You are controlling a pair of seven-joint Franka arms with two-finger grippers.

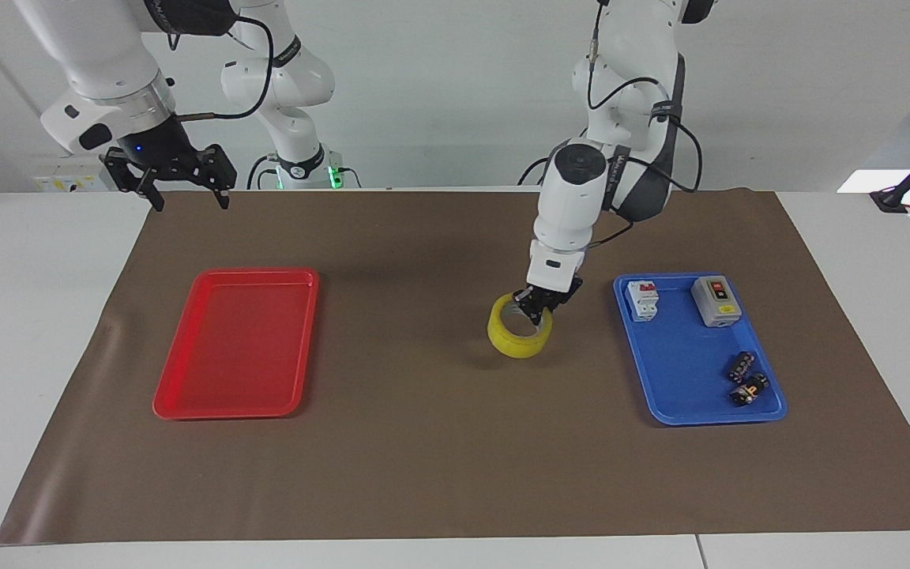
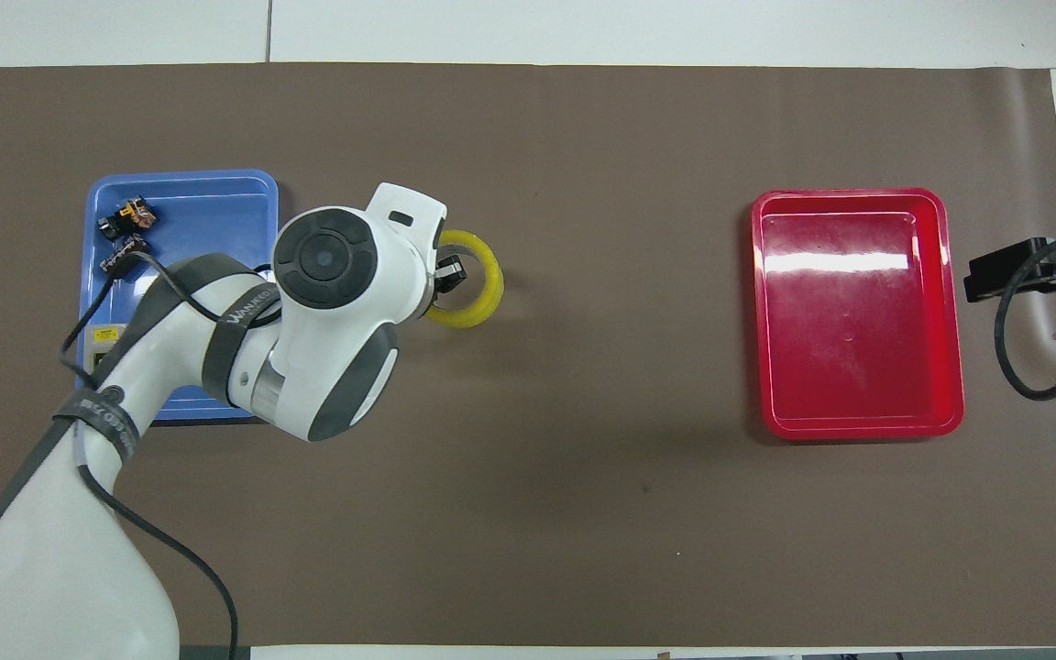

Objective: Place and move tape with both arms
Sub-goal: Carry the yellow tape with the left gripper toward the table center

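The yellow tape (image 1: pixel 517 338) (image 2: pixel 480 293) hangs just above the brown mat, between the blue tray (image 1: pixel 688 359) (image 2: pixel 207 206) and the table's middle. My left gripper (image 1: pixel 538 308) (image 2: pixel 447 273) is shut on the roll's rim, one finger inside the core. The left arm covers part of the roll in the overhead view. My right gripper (image 1: pixel 186 190) waits open, raised over the mat's edge at the right arm's end; in the overhead view only a black part of it shows (image 2: pixel 1009 270).
A red tray (image 1: pixel 240 341) (image 2: pixel 858 312) lies toward the right arm's end. The blue tray holds a grey switch box (image 1: pixel 716 300), a white breaker (image 1: pixel 642 300) and small dark parts (image 1: pixel 747 379) (image 2: pixel 125 229). The two arms' white bases (image 1: pixel 289 87) stand at the robots' edge.
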